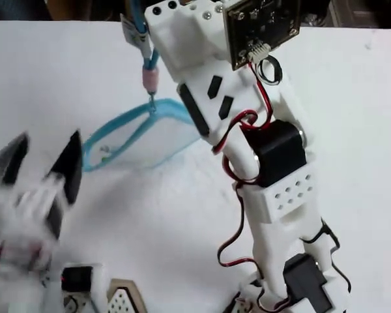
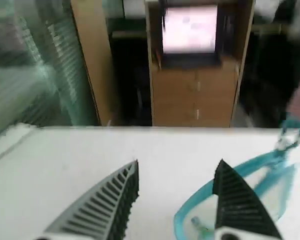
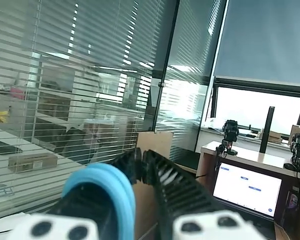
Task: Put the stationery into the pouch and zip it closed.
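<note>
Clear pouch [image 1: 140, 137] with blue trim hangs tilted above the white table [image 1: 352, 130]. Its blue strap [image 1: 138, 19] runs up past a pink bead [image 1: 148, 78] to the right arm's tip.

Right gripper [image 3: 141, 157]: jaws drawn together, strap looped over one finger. Cannot tell whether it is pinched between them.

Left gripper [image 1: 49, 135]: jaws spread wide and holding nothing, just beside the pouch's near end.

Judged step: closing the zip.
- Bring the left jaws to the trim at the near end and grip it.
- The right arm can then draw along the zip line, not upward, or the pouch will swing.

View differences:
- The left wrist view shows a small item [image 2: 197, 226] inside the pouch, too blurred to identify, and a metal clasp [image 2: 282, 143] at the strap end.
- The high view shows part of the strap's run.
</note>
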Controlling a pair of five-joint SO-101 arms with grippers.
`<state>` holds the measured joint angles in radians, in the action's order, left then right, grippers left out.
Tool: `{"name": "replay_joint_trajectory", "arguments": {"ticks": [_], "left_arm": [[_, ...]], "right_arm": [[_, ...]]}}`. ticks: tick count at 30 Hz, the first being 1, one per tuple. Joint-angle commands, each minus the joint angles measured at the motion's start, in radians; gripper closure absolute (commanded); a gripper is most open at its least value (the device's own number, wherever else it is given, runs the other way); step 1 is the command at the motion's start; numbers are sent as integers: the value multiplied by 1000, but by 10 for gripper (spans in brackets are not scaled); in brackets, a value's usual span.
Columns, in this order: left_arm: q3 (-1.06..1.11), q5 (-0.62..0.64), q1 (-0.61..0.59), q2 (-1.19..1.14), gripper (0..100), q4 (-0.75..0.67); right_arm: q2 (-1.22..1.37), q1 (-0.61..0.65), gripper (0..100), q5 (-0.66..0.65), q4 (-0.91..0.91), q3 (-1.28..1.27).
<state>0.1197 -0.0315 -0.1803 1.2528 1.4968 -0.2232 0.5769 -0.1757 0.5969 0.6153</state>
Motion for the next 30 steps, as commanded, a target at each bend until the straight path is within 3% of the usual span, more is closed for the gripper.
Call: {"name": "replay_joint_trajectory", "arguments": {"ticks": [1, 4, 7, 11, 15, 18, 30], "left_arm": [[-157, 34, 116, 13, 760, 112], [-117, 20, 318, -21, 865, 158], [-14, -112, 519, -65, 954, 166], [239, -209, 665, -131, 975, 127], [450, -222, 619, -156, 976, 28], [473, -226, 570, -156, 976, 14], [560, -219, 163, -157, 977, -189]], "right_arm": [[1, -4, 982, -8, 1, 34], [24, 1, 982, -3, -7, 38], [33, 21, 982, -6, -7, 41], [35, 24, 982, -6, -7, 40], [30, 15, 982, -8, -7, 38], [28, -5, 982, -5, -7, 37], [33, -4, 982, 0, -4, 35]]}}
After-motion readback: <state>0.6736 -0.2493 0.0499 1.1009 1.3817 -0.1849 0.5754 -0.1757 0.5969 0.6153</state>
